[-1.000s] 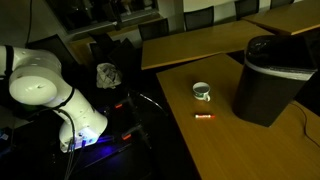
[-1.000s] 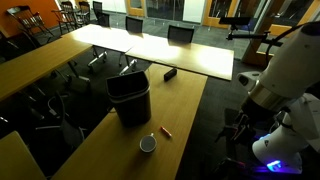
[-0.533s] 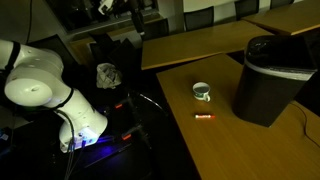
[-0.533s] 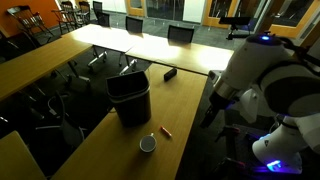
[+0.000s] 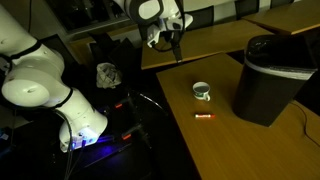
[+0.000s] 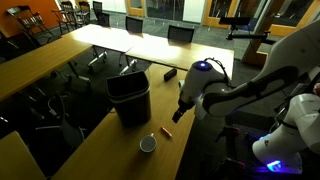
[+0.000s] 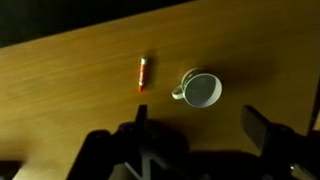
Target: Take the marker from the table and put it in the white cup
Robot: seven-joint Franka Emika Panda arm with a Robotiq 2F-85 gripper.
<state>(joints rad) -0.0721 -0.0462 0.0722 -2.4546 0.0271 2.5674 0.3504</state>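
Table (image 7: 60, 70) bears marker (image 7: 142, 74), clear of claw (image 7: 198, 120).

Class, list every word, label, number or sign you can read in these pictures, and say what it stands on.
No readable text anywhere.
The marker, white cup and dark bin show no print; any marker label is too small to read.

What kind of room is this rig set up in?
Likely an office meeting room or shared work area, dimly lit. Long wooden tables are pushed together, dark office chairs stand along them, and a black bin stands on the near table.
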